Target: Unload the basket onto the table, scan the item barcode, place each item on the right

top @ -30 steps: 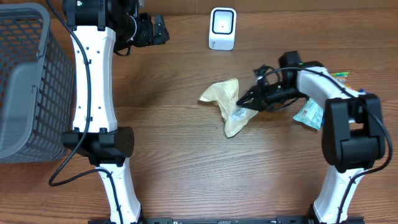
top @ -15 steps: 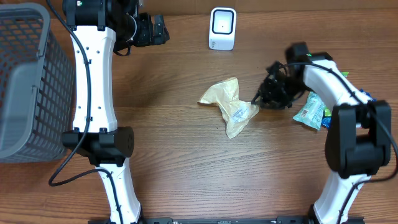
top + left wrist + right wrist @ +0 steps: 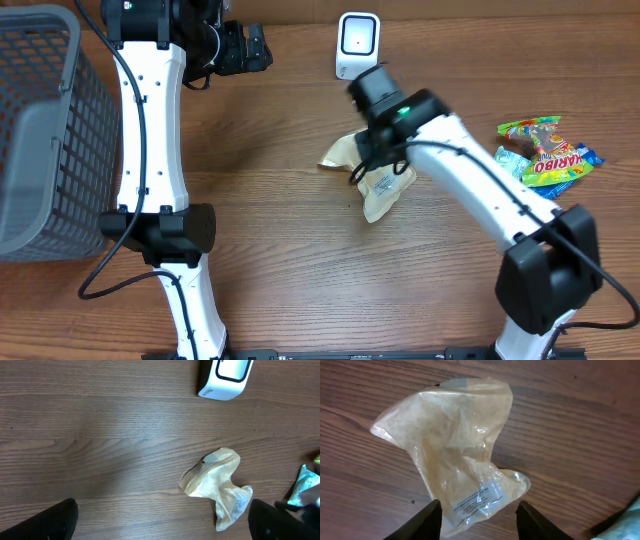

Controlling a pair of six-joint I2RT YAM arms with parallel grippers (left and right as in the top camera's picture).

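- Swinging in from the right, the right gripper (image 3: 479, 521) had crossed to hang over the plastic bag (image 3: 455, 445), which had kept its place on the tabletop (image 3: 280, 270) below the scanner (image 3: 358, 45).
- Its fingers stood apart, framing the bag's labelled end in the wrist view and clamped on nothing.
- With the printed label (image 3: 475, 500) facing up, a good grasp would take the film beside it rather than over it. That way the code stays flat and uncovered when turned toward the scanner's window.
- At the tabletop's far edge, the left gripper (image 3: 160, 527) was spread wide and empty.
- Off to the right, candy packets (image 3: 548, 152) lay well apart from the bag.
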